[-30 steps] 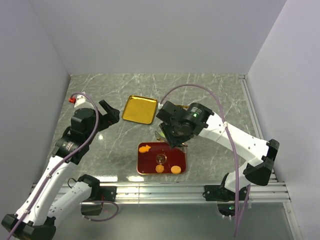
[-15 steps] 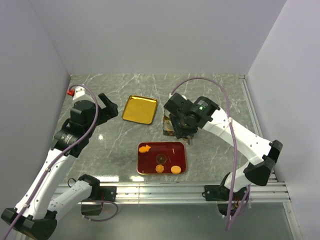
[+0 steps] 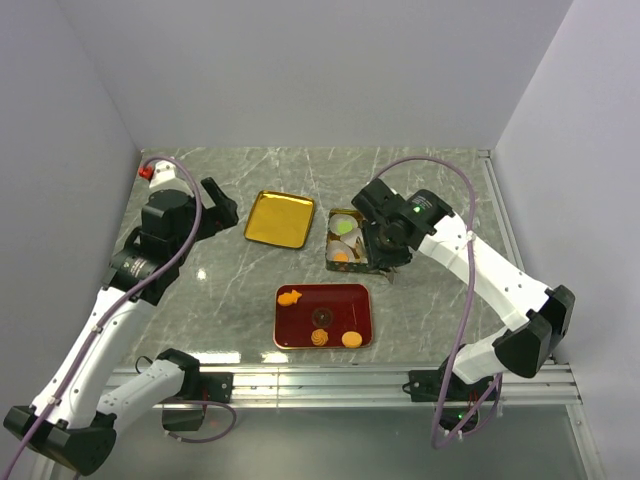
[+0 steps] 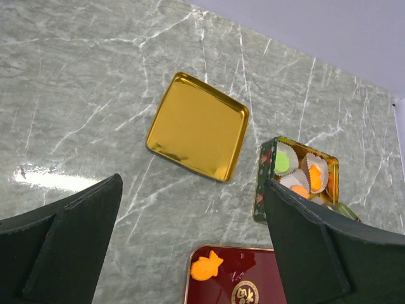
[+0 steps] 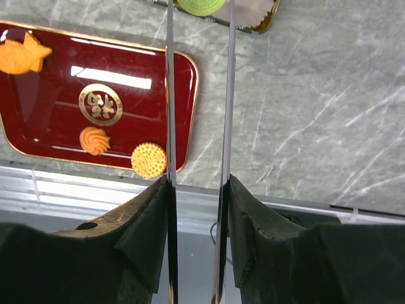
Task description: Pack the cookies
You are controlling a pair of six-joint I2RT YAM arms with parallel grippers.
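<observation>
- Far left, the left claw [image 3: 220,212] hangs wide open above the counter's far-left part.
- Three cookies [image 3: 351,339] lie on the red tray [image 3: 300,322] by the near edge.
- Left wrist view looks deepest into the tin [image 4: 261,190], where more sit in paper cups [image 4: 290,182].
- Only the right wrist view shows the right claw [image 5: 199,11] pinching a green cookie [image 5: 202,4].

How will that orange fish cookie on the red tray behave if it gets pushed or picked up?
The fish cookie lies flat and has no round outline, so it probably won't roll. Pushed, it would likely slide, since the red tray looks glossy. It seems small and thin, so it is probably light but awkward to pinch from above.
</observation>
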